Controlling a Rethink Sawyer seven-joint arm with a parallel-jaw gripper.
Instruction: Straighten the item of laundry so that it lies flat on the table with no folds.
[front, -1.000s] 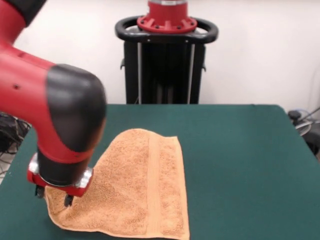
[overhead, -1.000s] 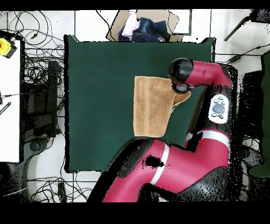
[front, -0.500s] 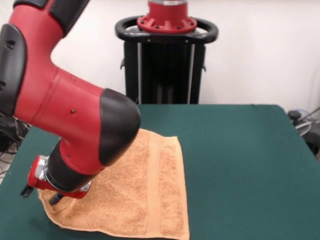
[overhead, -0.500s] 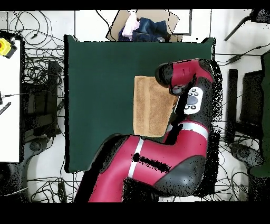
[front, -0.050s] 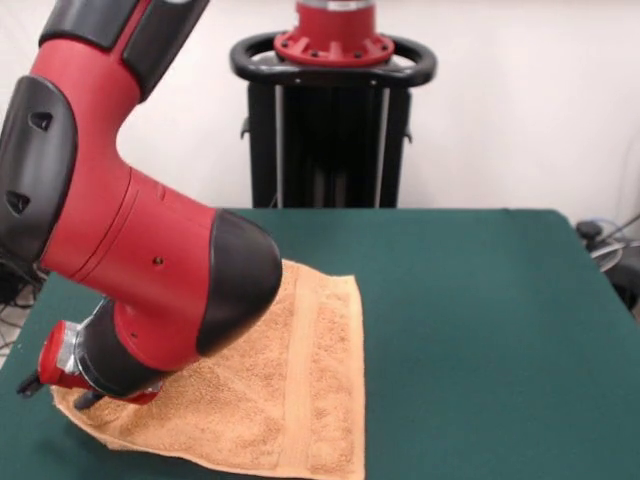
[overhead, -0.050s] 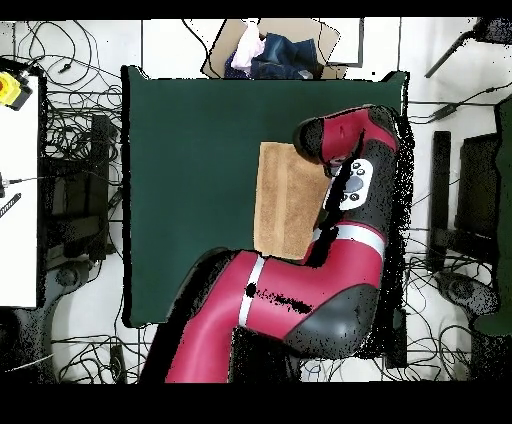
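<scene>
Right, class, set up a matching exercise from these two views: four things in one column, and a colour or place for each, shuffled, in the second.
Things:
1. towel
2. table
3. gripper
4. cardboard box

Descriptions:
A. dark green top
B. on the floor past the table's edge, in the overhead view
C. orange-tan, spread on the cloth
D. low at the towel's corner, in the front view

Pairs: 1-C, 2-A, 3-D, 4-B

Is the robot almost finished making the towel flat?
Partly. Most of the towel already lies spread on the table, its woven band running straight. In hand: the end effector is down at the towel's corner on the picture's left in the front view. Left: that side looks slanted and hidden under the arm, so I cannot tell whether folds remain.
</scene>
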